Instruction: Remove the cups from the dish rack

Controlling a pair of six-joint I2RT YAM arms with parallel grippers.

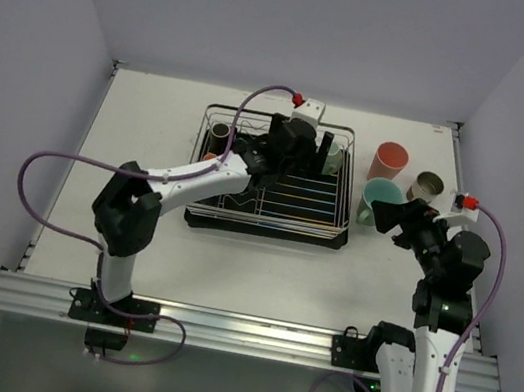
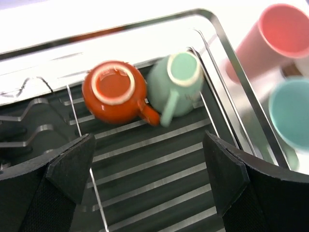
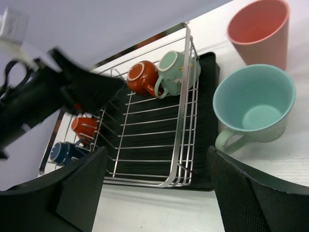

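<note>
The dish rack (image 1: 268, 219) is a silver wire rack on a black tray in the middle of the table. My left gripper (image 1: 310, 156) hangs open over its back right part, nothing between its fingers. Just beyond the left gripper (image 2: 147, 179), an upturned orange cup (image 2: 114, 92) and a mint-green mug (image 2: 176, 84) lie side by side in the rack. My right gripper (image 1: 387, 216) stands open beside a mint-green mug (image 1: 380, 199) that sits upright on the table right of the rack. A pink tumbler (image 1: 390, 161) and a shiny metal cup (image 1: 427, 188) stand near it.
At the rack's left end sit a second orange cup (image 3: 84, 126) and a dark blue cup (image 3: 65, 152); a dark cup (image 1: 220, 134) shows there from above. The left arm (image 3: 48, 92) reaches over the rack. White walls close in the table on three sides.
</note>
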